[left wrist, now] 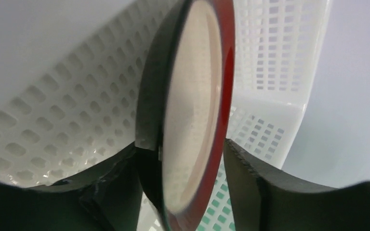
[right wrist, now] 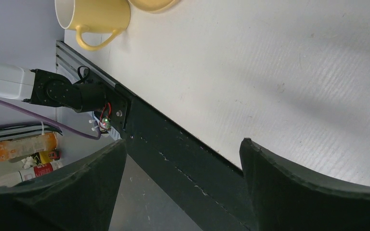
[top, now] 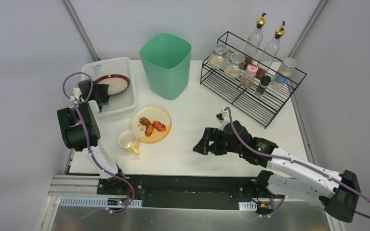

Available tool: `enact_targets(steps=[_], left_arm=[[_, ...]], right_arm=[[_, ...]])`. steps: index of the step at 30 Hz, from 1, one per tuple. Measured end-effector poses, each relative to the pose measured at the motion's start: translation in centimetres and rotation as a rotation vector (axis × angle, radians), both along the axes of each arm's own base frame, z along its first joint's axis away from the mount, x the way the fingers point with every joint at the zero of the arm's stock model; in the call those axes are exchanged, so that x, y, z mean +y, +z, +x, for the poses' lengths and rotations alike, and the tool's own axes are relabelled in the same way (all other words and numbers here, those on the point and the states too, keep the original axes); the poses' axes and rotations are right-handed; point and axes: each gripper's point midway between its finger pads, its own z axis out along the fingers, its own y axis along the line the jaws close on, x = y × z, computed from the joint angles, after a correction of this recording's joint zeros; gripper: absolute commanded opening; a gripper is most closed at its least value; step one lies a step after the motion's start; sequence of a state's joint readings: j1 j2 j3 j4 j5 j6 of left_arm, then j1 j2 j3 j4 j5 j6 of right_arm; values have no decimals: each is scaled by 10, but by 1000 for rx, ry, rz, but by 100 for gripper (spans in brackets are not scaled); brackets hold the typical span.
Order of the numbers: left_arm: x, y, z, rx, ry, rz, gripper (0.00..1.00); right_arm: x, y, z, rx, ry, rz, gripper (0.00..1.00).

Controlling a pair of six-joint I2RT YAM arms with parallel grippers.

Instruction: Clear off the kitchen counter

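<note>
I am placing the red-rimmed plate (left wrist: 192, 96) in the basket (left wrist: 270, 57); my left claw (left wrist: 183, 144) straddles it, perhaps loosened, I cannot tell; right claw (right wrist: 183, 149) spread over the tabletop (right wrist: 270, 72); next, the yellow mug (top: 128, 140) needs gripping.

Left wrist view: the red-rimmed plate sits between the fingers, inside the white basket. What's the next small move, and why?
Probably open the left gripper wide before retreating. The red-rimmed plate already lies in the white basket, but its rim sits close between both fingers. Whether they pinch it is unclear, and pulling back now might drag it out.
</note>
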State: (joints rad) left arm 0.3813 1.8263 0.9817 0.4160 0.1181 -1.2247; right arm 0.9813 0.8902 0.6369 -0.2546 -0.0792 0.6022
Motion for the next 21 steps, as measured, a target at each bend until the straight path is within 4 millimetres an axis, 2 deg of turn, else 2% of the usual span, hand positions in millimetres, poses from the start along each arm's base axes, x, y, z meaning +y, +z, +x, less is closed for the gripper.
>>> enact_targets(steps=[5,10,12,15,16,17,21], left_arm=[[-12,-20,-14,102,-42,-41,69],[-16,-21,-20,191,-71,-59,70],[-19,-20,-24,239,-91,-71,77],[-23,-17,-30,301,-121,-77,78],[-24,-16,-32,321,-129,-79,93],[-25,-15,-35,336,-139,-80,98],[-32,-13,-44,384,-197,-82,99]], right_arm=[[-1,5,-1,-10,0,15,92],[-3,9,-2,-16,-1,26,98],[-4,8,-3,-13,0,23,99],[-5,6,-4,-7,1,16,99],[-6,6,-5,-5,4,13,99],[-6,5,-5,-4,4,11,99],[-8,2,-6,5,4,-5,99]])
